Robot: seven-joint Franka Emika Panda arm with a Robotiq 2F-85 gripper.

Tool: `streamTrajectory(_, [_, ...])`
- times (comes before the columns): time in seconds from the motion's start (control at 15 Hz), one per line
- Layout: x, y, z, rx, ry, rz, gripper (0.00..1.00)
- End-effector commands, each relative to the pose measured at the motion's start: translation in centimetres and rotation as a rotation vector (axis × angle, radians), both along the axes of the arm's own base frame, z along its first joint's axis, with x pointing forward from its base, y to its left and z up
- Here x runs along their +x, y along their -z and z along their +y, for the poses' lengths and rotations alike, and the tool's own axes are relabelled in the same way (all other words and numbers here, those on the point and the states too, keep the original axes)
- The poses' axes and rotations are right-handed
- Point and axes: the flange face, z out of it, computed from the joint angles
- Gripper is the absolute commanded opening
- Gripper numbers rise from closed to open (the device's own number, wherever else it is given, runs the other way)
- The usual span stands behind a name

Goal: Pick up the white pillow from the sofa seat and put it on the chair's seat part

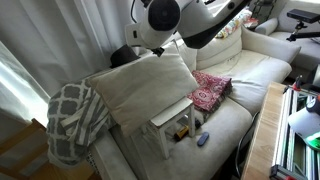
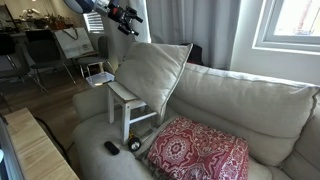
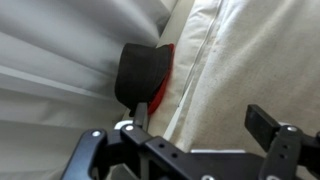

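The gripper (image 3: 176, 140) is up high, above & behind the white pillow (image 1: 140, 88), not touching it. In the wrist view its 2 fingers (image 3: 268, 124) are spread wide apart w/ nothing between them. In an exterior view the gripper (image 2: 127, 17) hangs in the air near the top corner of the white pillow (image 2: 150, 72).

The pillow stands on its edge on the chair (image 1: 176, 122), tilted, & it hides the chair's back. The front bit of the seat is bare. The pillow is wider than the seat & sticks out on both sides. The chair (image 2: 126, 100) stands w/ its legs on the sofa (image 2: 250, 105) seat.

A red cushion (image 1: 210, 90) w/ a pattern lies flat on the sofa (image 1: 250, 75) just beside the chair. A grey & white blanket (image 1: 75, 120) hangs over the sofa arm on the other side of the pillow. A small blue thing (image 1: 202, 139) lies on the sofa seat near the chair legs. A small black thing (image 2: 112, 148) is there too; can't tell what it is.

In the wrist view a dark lump w/ a red edge (image 3: 140, 75) sits between the curtain (image 3: 50, 70) & the cream sofa fabric.
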Motion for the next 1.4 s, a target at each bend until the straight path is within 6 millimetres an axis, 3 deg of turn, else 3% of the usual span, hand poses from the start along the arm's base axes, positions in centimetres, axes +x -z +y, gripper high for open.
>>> streamTrajectory(0.0, [-2.4,-3.7,-2.2,0.113,0.083,0.122,1.00])
streamTrajectory(0.27, [-4.4,-8.4,-4.4,0.329,0.153,0.170,1.00])
streamTrajectory(0.67, [-7.5,-13.2,-8.1,0.668,0.349,0.194,1.00])
streamTrajectory(1.07, [-10.4,-16.7,-11.9,0.945,0.587,0.205,1.00])
streamTrajectory(1.33, [-12.1,-18.4,-13.4,1.088,0.651,0.317,1.00])
